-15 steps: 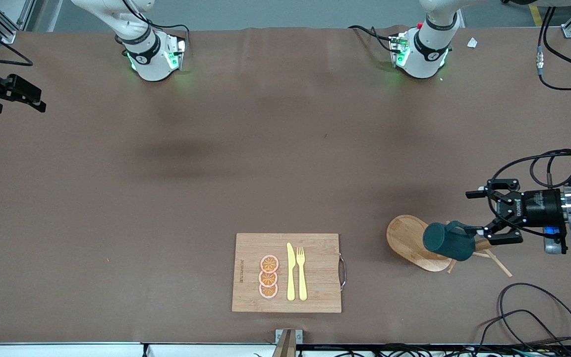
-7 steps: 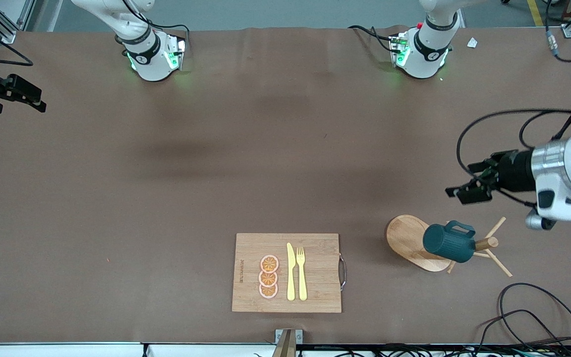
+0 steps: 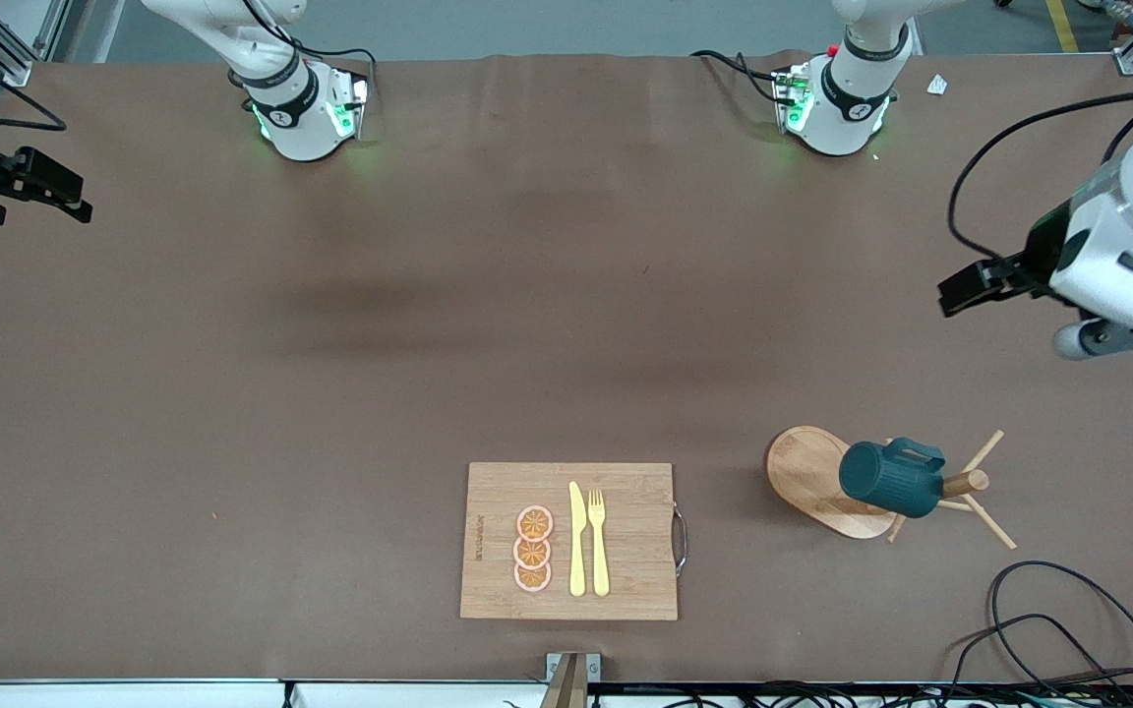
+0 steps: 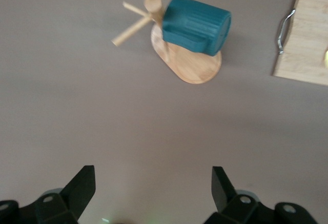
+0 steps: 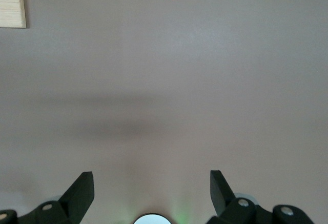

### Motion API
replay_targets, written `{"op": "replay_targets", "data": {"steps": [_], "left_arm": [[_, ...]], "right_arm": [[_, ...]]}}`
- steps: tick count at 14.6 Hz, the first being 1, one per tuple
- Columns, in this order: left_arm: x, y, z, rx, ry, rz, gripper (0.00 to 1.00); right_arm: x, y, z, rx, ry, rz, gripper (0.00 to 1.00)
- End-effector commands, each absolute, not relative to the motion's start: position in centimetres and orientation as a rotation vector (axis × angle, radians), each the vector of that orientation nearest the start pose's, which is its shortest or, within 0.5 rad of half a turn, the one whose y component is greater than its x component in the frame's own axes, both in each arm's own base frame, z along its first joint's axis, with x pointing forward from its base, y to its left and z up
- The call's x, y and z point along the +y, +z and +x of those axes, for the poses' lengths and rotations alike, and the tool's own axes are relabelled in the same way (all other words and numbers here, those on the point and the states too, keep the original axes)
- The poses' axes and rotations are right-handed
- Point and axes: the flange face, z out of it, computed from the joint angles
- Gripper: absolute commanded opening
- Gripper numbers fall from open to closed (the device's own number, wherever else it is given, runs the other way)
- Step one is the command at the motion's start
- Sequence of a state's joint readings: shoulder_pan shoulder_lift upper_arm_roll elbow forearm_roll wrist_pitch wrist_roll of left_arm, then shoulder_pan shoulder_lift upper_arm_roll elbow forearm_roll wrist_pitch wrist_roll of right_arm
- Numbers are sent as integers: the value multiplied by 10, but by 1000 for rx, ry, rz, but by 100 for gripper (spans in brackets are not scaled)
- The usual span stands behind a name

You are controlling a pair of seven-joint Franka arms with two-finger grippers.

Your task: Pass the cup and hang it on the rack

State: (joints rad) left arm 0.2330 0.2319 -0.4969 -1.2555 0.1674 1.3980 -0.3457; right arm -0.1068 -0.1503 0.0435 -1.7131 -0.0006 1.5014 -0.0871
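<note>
Two grippers gape empty: your left gripper hangs apart from the cup hung sideways on the rack, right gripper waits over bare table.

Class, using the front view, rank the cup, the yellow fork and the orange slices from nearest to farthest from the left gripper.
Measured from the left gripper, open over bare table:
1. Cup, hanging on the rack.
2. Yellow fork, on the cutting board.
3. Orange slices, on the board toward the right arm's end.
</note>
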Motion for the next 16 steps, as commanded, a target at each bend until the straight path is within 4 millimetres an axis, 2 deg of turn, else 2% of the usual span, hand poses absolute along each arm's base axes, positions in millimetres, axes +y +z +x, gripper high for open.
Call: {"op": "replay_targets", "data": {"steps": [1, 3, 5, 9, 16], "left_arm": [[-84, 660, 565, -42, 50, -2998, 100], [-74, 672, 552, -32, 59, -3040, 100], [-62, 672, 535, -18, 109, -3089, 100], [-61, 673, 510, -7, 113, -3094, 100], [-57, 665, 509, -18, 116, -3095, 100]], "right_arm": [[-23, 635, 498, -39, 98, -3149, 100], [-21, 636, 499, -51, 87, -3155, 100], [-21, 637, 499, -56, 77, -3154, 100], [-23, 636, 500, -49, 77, -3153, 100], [-22, 636, 500, -47, 74, -3149, 100]]}}
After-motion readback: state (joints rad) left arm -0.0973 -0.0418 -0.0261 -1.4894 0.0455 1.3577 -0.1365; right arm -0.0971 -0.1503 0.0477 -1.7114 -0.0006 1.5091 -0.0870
